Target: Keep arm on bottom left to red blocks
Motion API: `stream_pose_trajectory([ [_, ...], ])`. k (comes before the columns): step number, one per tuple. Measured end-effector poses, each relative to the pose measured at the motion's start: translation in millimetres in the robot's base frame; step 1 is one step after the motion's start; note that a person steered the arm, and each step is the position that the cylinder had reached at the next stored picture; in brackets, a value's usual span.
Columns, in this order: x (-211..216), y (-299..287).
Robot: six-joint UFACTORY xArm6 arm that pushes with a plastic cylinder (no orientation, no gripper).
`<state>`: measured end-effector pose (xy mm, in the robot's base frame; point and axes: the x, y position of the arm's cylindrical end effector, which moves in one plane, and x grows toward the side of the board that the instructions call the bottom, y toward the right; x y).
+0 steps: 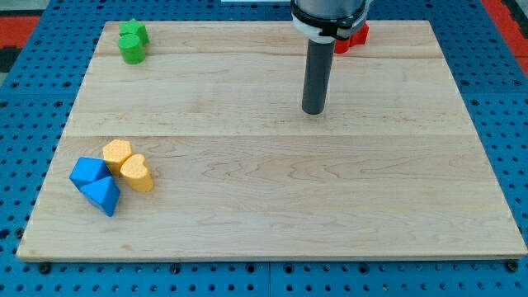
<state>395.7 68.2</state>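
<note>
- The desk (272, 206), a pale wooden board, is seen lying on a blue pegboard surround (25, 148).
- The dark rod is seen coming down from the view's top; my tip (313, 111) is set on bare wood in the upper middle of the board.
- No spreading or pinching tool is carried; only the plain rod is seen, and nothing is touched by it.
- The red block (356, 35) is found at the view's top edge, up and to the right of my tip, near it but apart. It is partly hidden behind the arm's collar, so its shape cannot be told, nor whether more than one red piece lies there.
- Two green blocks (132, 41) are noted touching at the top left corner, well apart from my tip.
- At the lower left a tight cluster is noted: two yellow blocks (128, 163), a hexagon and a heart, and two blue blocks (95, 183), angular in form, just beside them at the view's left.
</note>
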Motion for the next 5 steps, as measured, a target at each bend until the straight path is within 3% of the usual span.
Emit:
stream_pose_trajectory([
  [5,0,13],
])
